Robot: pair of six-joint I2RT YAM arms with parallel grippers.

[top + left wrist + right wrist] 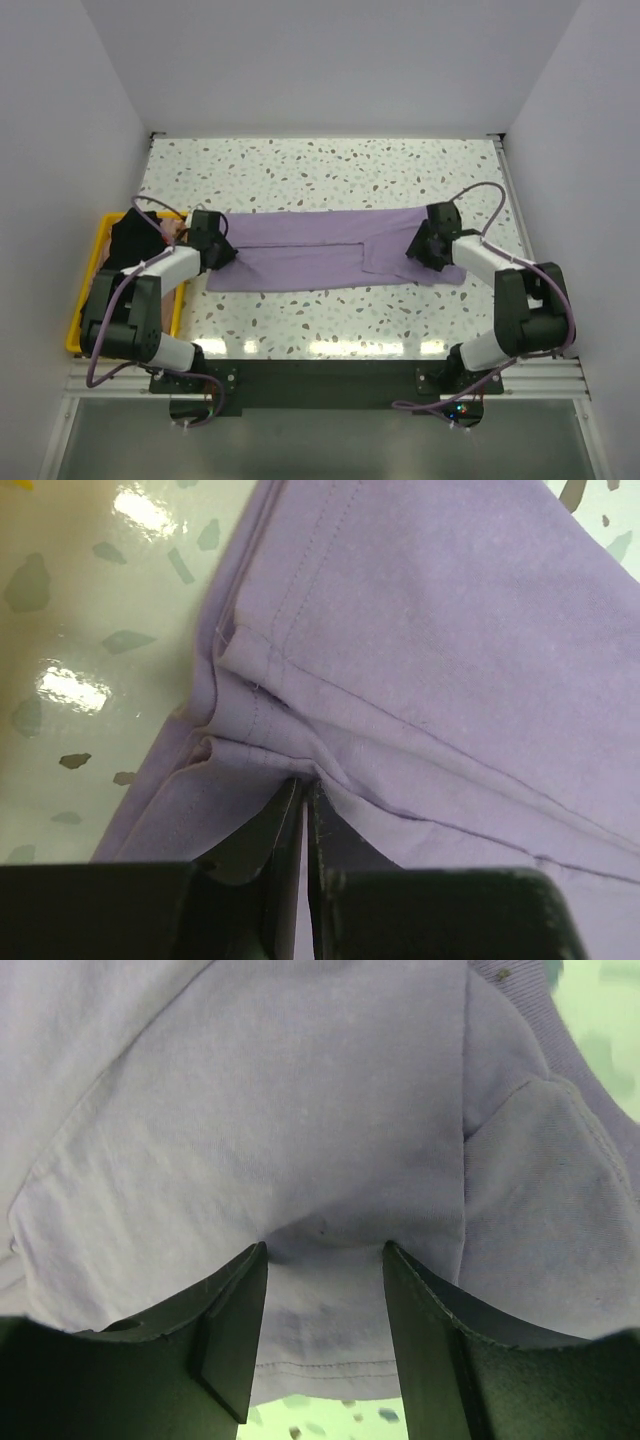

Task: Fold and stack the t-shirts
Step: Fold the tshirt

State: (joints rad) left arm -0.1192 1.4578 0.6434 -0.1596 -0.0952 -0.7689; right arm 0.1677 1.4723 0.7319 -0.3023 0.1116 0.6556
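Fabric: lavender t-shirt (320,255) of plain, smooth, pale purple knit, folded into a long narrow band of several layers. A double-stitched hem runs along its edge in the left wrist view (450,630). A sleeve seam shows in the right wrist view (300,1110). The long axis runs left to right across the speckled bench (330,170). The band lies flat between the two arms, across the middle of the bench.

Left pincer (226,254) sits at the band's left end, clenched on a puckered fold of the hem (303,800). Right pincer (418,246) sits at the right end, released, its fingers spread with flat cloth spanning the gap (325,1260).

Black t-shirt (128,235) is bunched in the yellow crate (75,320) off the bench's left edge.
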